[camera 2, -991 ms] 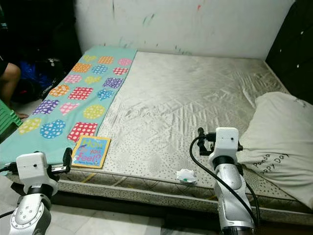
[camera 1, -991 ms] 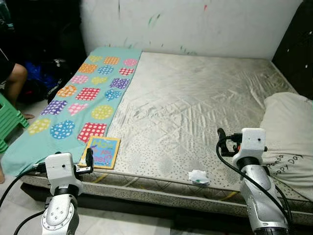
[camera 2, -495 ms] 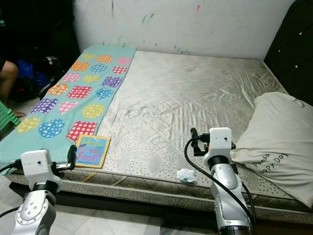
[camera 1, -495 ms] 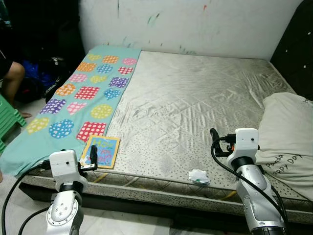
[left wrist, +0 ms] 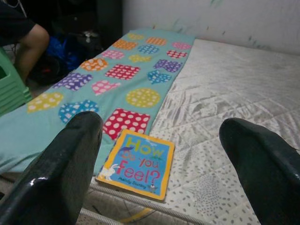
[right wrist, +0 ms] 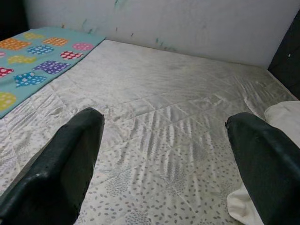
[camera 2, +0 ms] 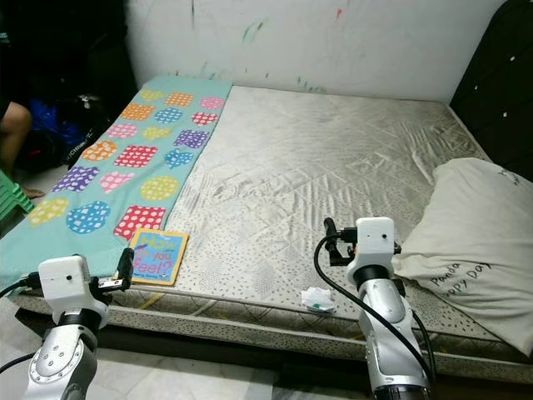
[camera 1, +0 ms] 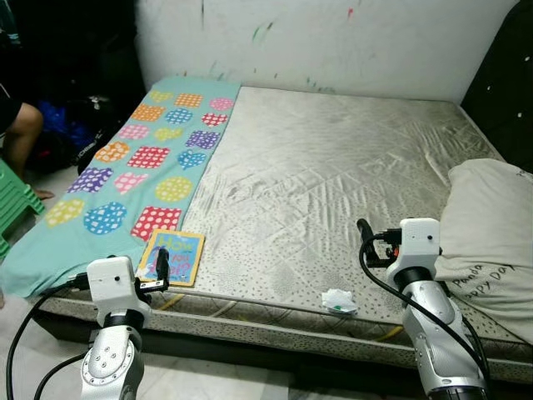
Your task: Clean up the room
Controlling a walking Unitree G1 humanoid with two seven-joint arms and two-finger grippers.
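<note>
1. Two grippers up, neither holding anything. Your left gripper (left wrist: 154, 154) has its fingers spread wide, and the wrist view looks between them straight at the book (camera 1: 173, 257). That reads to me as a line-up for a pick rather than idle posture.
2. Book lies flat near the front edge of the mattress (camera 1: 333, 175), cover up, one side just touching the spotted teal sheet (camera 1: 133, 167). Left gripper hovers just short of it, apart, no contact.
3. Your right gripper (right wrist: 164, 164) is also spread, empty, held over the bare mattress near the pillow (camera 1: 491, 225). It points across the bed, not at any object; I judge it parked.
4. Small crumpled white scrap (camera 1: 338, 301) sits on the front edge, between the two arms, nearer the right one. Likely the next item to clear.
5. Surface: quilted, wrinkled, silvery-grey mattress with no cover apart from the teal sheet along the robot's left side. Soft top, so expect a thin book to be hard to get a finger under.
6. Room: white wall (camera 1: 333, 42) behind with paint marks; dark clutter at far left; green plastic stool (camera 1: 12, 204); a person's leg (camera 1: 21, 137) beside it. Keep your left swing away from that side.
</note>
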